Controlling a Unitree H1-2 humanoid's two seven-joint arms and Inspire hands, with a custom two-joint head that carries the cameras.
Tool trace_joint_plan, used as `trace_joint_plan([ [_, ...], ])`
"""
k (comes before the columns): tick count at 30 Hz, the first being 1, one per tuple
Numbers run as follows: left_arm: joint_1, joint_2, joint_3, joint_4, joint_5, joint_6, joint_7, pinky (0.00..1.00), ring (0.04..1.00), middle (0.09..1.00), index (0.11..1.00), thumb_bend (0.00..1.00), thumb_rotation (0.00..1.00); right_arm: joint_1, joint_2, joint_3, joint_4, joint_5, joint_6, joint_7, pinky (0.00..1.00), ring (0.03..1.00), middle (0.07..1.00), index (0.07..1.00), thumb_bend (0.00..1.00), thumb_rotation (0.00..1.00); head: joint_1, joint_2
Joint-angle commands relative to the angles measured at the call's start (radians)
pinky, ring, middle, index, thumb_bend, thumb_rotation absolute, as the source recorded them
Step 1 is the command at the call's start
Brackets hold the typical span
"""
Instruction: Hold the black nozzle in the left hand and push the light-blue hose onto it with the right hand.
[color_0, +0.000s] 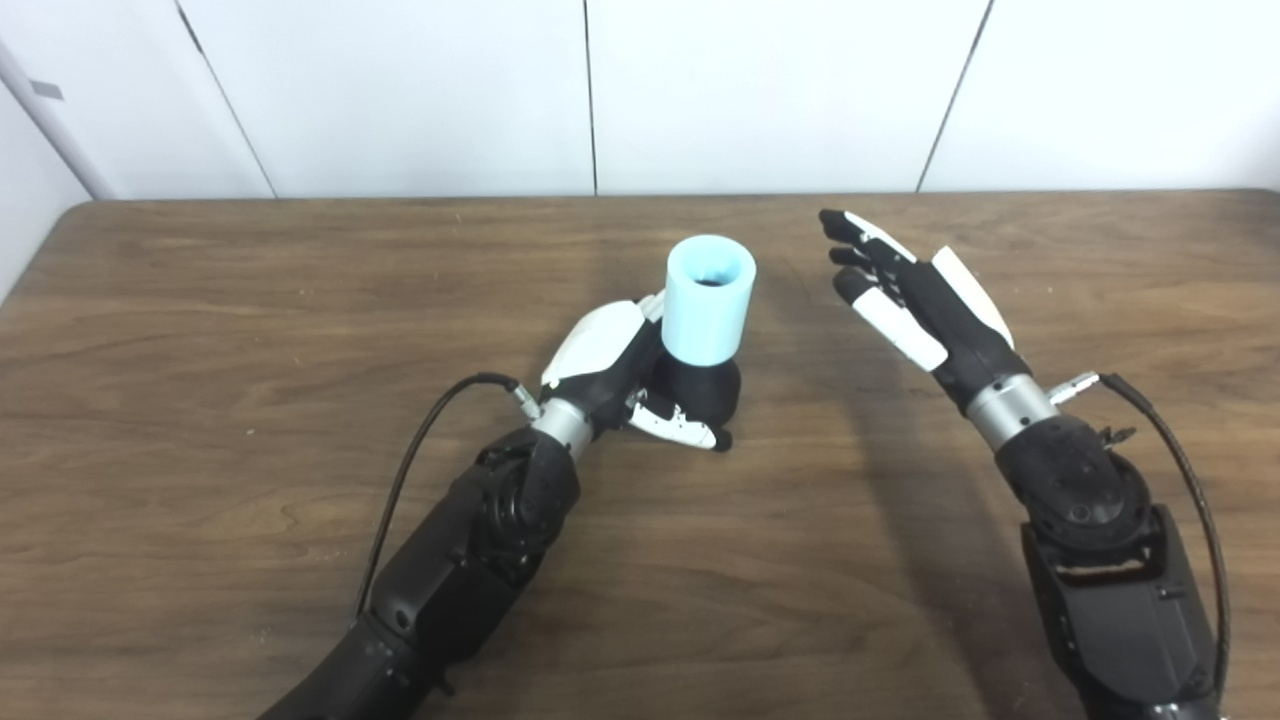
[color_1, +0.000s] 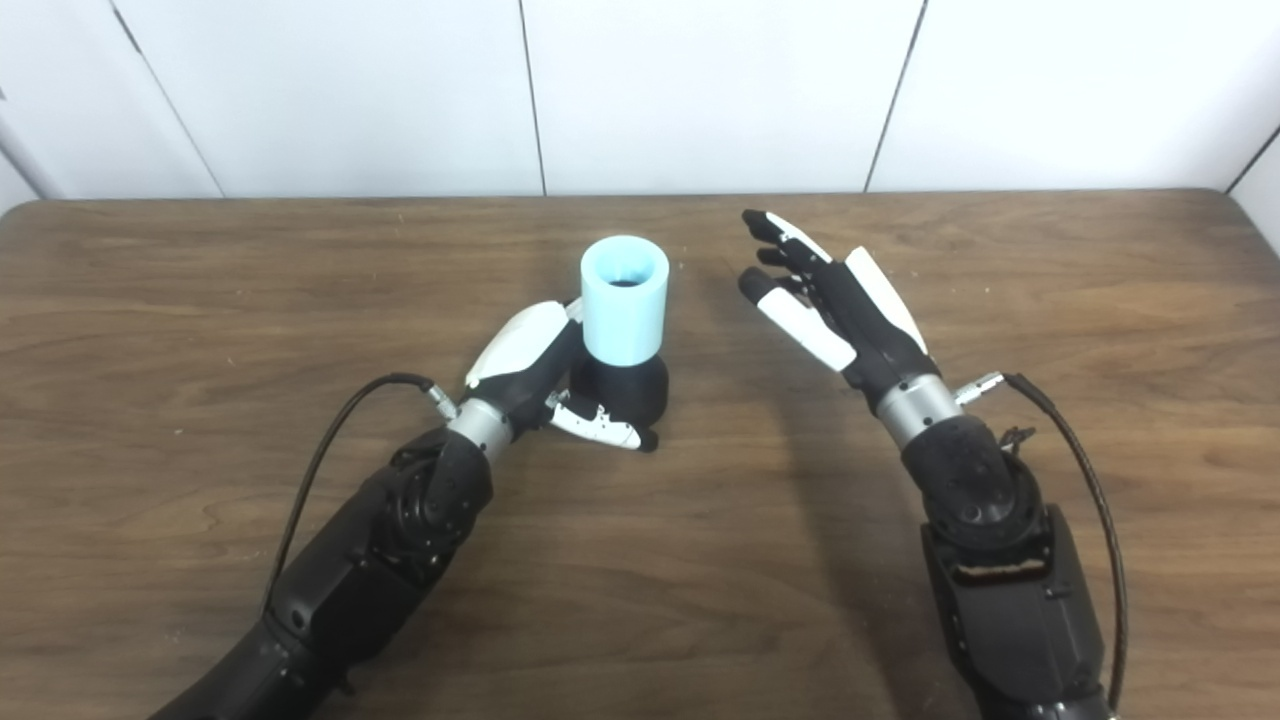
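Left hand (color_0: 625, 375): low on the wooden table (color_0: 200, 330), open around the black nozzle (color_0: 705, 390). White-backed palm lies against the nozzle's left side; thumb (color_0: 680, 425) crosses in front of its base, tip touching or nearly touching the tabletop. The other fingers pass behind the nozzle and are mostly hidden. State: open, not gripping the nozzle.

Black nozzle: rounded dark base, standing upright on the table inside the open left hand, just to the right of the palm.

Light-blue hose (color_0: 708, 300): short, wide cylindrical piece, seated upright on top of the nozzle, directly above the left hand's thumb and beside the top of its palm. Its lower edge meets the black base; how far it is pushed on cannot be told. Open end faces upward, dark interior visible.

Left arm: black forearm enters from the bottom edge at the left; a black cable (color_0: 420, 450) loops out from the wrist.

Right hand (color_0: 915, 295): raised above the table, to the right of the hose and apart from it. Fingers (color_0: 895, 325) extended and spread, pointing up and to the left toward the far edge; palm turned toward the hose. State: wide, holding nothing.

Right arm: black forearm with silver wrist collar enters from the bottom edge at the right; a black cable (color_0: 1185, 470) runs along its outer side.

Surroundings: dark brown wood-grain tabletop; white panelled wall (color_0: 780, 90) behind the far edge.
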Motion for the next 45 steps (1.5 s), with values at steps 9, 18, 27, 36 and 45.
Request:
trace_joint_plan([
  [9,0.078,0.102,0.024,0.032,0.003,0.058,-0.106,1.00,1.000,1.000,1.000,1.00,0.19,-0.014,-0.025,0.007,-0.011,0.012,-0.030,-0.017,0.83,0.906,0.930,0.933,0.52,1.00,0.003,0.002],
  [18,0.081,0.122,0.115,-0.059,-0.104,0.055,-0.196,1.00,1.000,1.000,1.000,1.00,0.22,-0.021,-0.021,0.003,0.008,0.030,-0.022,-0.022,0.83,0.904,0.924,0.935,0.51,1.00,0.007,-0.001],
  [27,0.101,0.123,0.154,-0.090,-0.151,0.054,-0.219,1.00,1.000,1.000,1.000,1.00,0.22,-0.036,-0.012,0.002,0.010,0.047,-0.006,-0.027,0.83,0.901,0.918,0.935,0.52,1.00,0.008,-0.003],
  [36,0.143,0.120,0.257,-0.195,-0.218,-0.008,-0.170,1.00,1.000,1.000,1.000,1.00,0.19,-0.035,-0.021,0.004,0.022,0.045,-0.018,-0.030,0.84,0.901,0.917,0.938,0.52,1.00,0.008,-0.003],
  [45,0.190,0.090,0.422,-0.216,-0.377,-0.147,-0.111,1.00,1.000,1.000,1.000,1.00,0.18,-0.041,-0.009,0.008,0.035,0.042,-0.017,-0.043,0.84,0.901,0.915,0.938,0.52,1.00,0.013,-0.007],
])
